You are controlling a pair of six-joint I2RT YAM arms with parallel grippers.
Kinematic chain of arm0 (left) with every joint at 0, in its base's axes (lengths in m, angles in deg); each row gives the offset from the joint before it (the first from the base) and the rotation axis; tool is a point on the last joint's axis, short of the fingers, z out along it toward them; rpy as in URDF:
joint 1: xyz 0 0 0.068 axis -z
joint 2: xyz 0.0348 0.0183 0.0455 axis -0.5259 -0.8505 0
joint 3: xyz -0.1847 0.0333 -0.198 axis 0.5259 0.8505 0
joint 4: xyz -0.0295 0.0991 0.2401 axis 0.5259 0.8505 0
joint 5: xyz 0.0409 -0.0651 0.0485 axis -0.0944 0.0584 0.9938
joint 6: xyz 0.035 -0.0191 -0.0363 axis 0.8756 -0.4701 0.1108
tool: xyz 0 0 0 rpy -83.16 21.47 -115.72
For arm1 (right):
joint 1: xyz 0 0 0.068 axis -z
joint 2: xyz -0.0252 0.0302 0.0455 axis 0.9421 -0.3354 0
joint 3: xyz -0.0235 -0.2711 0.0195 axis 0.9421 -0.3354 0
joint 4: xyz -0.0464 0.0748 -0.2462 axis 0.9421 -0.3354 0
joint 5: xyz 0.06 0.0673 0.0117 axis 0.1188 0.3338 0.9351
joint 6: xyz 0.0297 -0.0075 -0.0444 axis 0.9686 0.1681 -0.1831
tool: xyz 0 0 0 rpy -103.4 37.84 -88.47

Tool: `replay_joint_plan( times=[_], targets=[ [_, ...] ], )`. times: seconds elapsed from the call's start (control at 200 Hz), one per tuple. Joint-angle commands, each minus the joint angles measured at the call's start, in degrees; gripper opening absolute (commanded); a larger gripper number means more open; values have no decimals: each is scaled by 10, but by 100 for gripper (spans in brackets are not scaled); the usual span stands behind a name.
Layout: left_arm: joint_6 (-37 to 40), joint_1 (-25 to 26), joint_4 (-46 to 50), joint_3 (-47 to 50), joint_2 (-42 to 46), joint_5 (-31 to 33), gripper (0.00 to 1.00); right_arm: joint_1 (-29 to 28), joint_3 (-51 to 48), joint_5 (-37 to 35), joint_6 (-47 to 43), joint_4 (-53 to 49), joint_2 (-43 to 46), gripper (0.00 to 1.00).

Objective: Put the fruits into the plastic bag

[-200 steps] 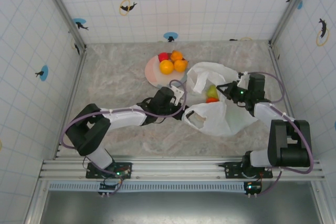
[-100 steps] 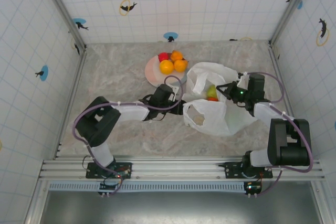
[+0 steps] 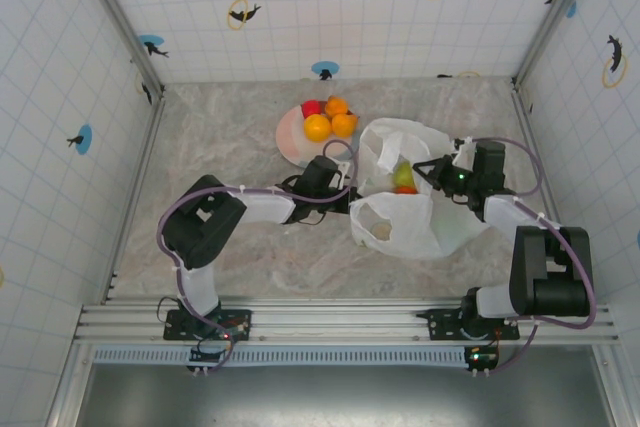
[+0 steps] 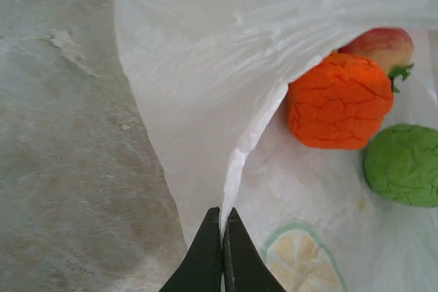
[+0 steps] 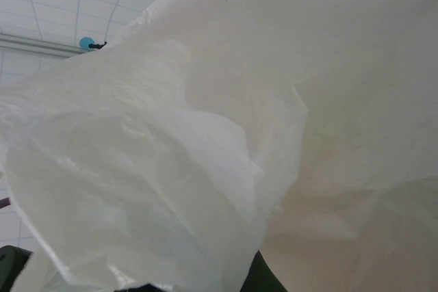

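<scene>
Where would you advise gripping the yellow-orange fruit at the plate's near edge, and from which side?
Take the yellow-orange fruit across its round middle, coming down from above: the red fruit behind and the orange fruit to its right crowd it on the plate, so a sideways approach looks blocked.

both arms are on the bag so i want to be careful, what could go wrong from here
1. The left fingers pinch a thin edge of the plastic bag; a pull could slip or tear the film.
2. The orange fruit and green fruit lie near that opening and might roll out if it is tugged.
3. Four fruits sit on the plate, yet the right fingers hold the bag too; freeing either may let the mouth sag shut.
</scene>
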Motion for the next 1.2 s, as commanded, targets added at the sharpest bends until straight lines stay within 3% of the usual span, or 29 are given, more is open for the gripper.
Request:
replay_joint_plan(
  times=[0.0, 0.21, 0.4, 0.54, 0.771, 0.876, 1.041, 1.196],
  targets=[
    [3, 10, -4, -10, 52, -25, 0, 9, 36, -2, -43, -43, 14, 0],
    [-8, 34, -35, -6, 148, -91, 0, 23, 108, -75, -161, -204, 56, 0],
    [-54, 35, -92, 7, 171, -145, 0, 23, 129, -152, -197, -243, 112, 0],
    [-41, 35, -68, 11, 175, -116, 0, 23, 136, -174, -207, -256, 126, 0],
    [-16, 23, 17, 20, 167, 8, 0, 23, 130, -166, -203, -247, 119, 0],
    [-14, 10, 28, 29, 164, 30, 10, 23, 121, -158, -195, -237, 118, 0],
    [5, -1, 45, 39, 184, 49, 39, 22, 104, -142, -181, -218, 114, 0],
    [35, -21, 76, 45, 215, 66, 55, 21, 87, -130, -167, -196, 108, 0]
  ],
)
